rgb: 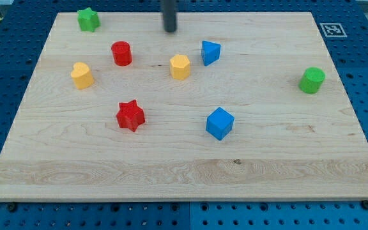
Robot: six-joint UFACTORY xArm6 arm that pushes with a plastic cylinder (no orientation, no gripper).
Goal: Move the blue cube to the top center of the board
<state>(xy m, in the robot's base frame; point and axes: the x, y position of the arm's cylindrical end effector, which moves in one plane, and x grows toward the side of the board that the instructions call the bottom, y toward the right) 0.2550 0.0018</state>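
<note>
No claw shows; my tip (170, 30) stands upright at top centre, far from blue cube (220, 123).

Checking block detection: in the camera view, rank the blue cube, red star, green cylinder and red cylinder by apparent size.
1. Blue cube and red star: alike, and nearest the camera, so unranked.
2. Green cylinder.
3. Red cylinder: close to the green one, farther back.

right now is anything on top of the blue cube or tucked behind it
Nothing sits on the blue cube; its top face is bare. Only bare board shows around it. The strip right behind it is hidden by the cube itself. My tip is far off, near the view's top.
</note>
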